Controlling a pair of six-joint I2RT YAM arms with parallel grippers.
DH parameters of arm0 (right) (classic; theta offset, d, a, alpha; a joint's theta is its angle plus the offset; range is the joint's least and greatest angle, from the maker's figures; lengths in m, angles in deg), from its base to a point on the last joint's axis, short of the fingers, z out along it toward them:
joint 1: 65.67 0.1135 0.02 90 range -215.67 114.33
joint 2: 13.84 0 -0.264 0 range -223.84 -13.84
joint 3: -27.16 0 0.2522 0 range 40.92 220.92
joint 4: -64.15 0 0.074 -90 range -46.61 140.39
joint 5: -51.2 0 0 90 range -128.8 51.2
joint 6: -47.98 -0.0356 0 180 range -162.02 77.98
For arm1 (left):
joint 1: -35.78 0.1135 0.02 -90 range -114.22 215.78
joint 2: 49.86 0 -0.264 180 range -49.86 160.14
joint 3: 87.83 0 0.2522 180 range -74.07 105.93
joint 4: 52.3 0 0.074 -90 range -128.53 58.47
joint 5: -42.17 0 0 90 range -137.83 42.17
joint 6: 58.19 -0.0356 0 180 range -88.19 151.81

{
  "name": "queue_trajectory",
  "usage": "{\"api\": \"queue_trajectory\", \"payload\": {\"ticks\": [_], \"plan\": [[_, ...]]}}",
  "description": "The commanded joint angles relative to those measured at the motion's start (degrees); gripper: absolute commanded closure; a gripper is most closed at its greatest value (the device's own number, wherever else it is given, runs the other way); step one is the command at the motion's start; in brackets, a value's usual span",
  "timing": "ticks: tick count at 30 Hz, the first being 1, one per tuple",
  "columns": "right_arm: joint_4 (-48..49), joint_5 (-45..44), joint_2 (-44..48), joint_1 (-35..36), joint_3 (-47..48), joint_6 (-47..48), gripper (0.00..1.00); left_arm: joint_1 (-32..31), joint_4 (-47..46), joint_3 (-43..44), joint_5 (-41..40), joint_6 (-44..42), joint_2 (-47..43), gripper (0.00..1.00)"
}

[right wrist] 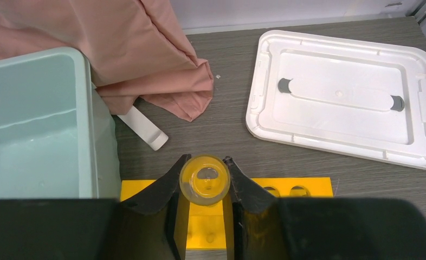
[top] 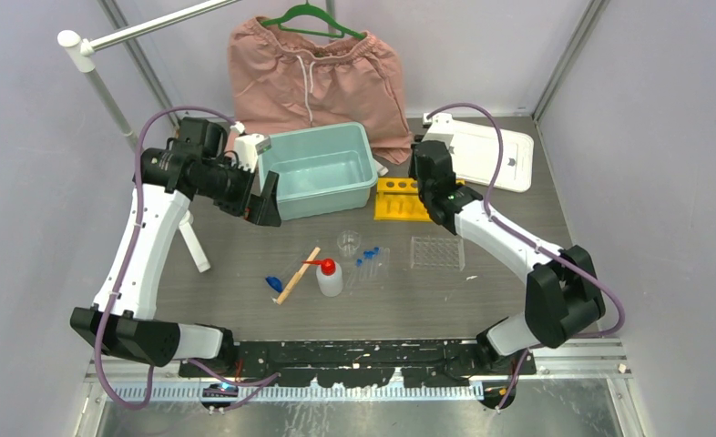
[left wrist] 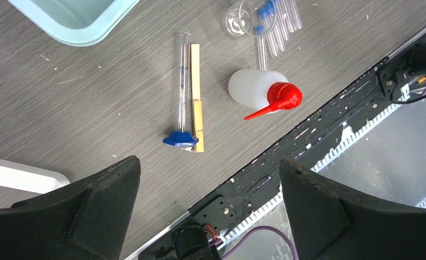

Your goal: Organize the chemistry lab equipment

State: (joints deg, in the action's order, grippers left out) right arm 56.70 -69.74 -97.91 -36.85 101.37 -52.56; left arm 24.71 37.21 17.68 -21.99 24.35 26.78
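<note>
The right gripper (right wrist: 205, 174) pinches a small clear plastic tube (right wrist: 204, 188), seen end-on at the lower centre of the right wrist view. It is directly above the yellow plastic tube rack (right wrist: 304, 188). The step in hand is judged to be seating the tube in a rack hole.

1. Keep the tube vertical.
2. Centre it over one hole.
3. Lower slowly.
4. Release only once it is seated.

The left gripper (left wrist: 208, 168) hangs spread, holding nothing.

- table (top: 236, 264): grey wood-grain
- back: teal bin (top: 322, 168), white lid (top: 482, 155), yellow tube rack (top: 400, 202)
- middle: clear rack (top: 437, 253), beaker (top: 349, 242), blue-capped tubes (top: 370, 261), squeeze bottle (top: 329, 277)
- wooden stick (top: 298, 275) touching blue-footed cylinder (left wrist: 180, 138)
</note>
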Motion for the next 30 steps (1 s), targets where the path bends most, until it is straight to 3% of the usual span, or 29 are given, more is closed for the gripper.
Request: {"api": "queue_trajectory", "payload": {"ticks": [1,30], "plan": [[3.34,-0.3,4.4,0.17,-0.95,-0.79,0.99,0.35,-0.79,0.53,-1.24,-0.36,-1.37,0.0],[2.72,0.62,3.54,0.13,-4.43,-1.63,0.99,0.35,-2.46,-2.86,-2.13,1.4,-2.64,0.0]]}}
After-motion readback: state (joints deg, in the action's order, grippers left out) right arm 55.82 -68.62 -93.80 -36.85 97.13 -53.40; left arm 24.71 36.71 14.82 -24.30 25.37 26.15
